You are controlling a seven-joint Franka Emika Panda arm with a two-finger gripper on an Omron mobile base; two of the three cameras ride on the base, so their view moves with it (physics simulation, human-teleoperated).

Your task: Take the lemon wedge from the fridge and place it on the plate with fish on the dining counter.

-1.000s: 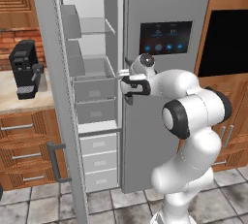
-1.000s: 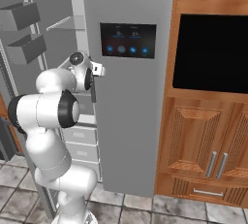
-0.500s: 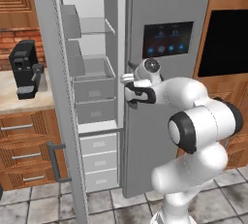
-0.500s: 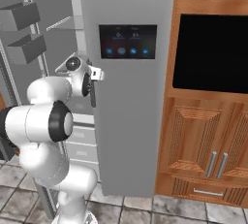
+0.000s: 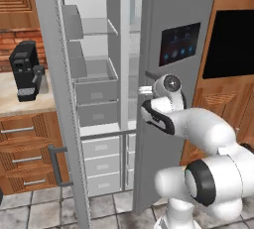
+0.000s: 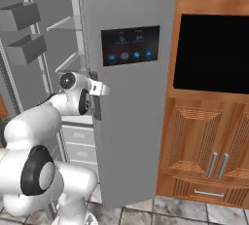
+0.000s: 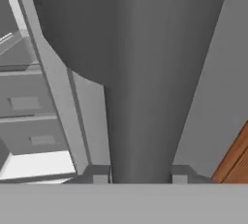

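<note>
The tall grey fridge has its left door swung wide open, baring pale shelves and drawers. Its right door, with the dark touchscreen, stands slightly ajar. My gripper is at the inner edge of that door. In the hand view the gripper has its tips flush against both sides of the vertical bar handle, with no gap seen. The lemon wedge is hidden. The plate with fish and the dining counter are out of view.
A black coffee machine stands on a beige worktop above wooden drawers, left of the fridge. A black wall oven in wood framing and wooden cabinet doors sit right of it.
The right door has swung a little further out with my hand on its handle. My elbow has dropped lower and closer to the base.
</note>
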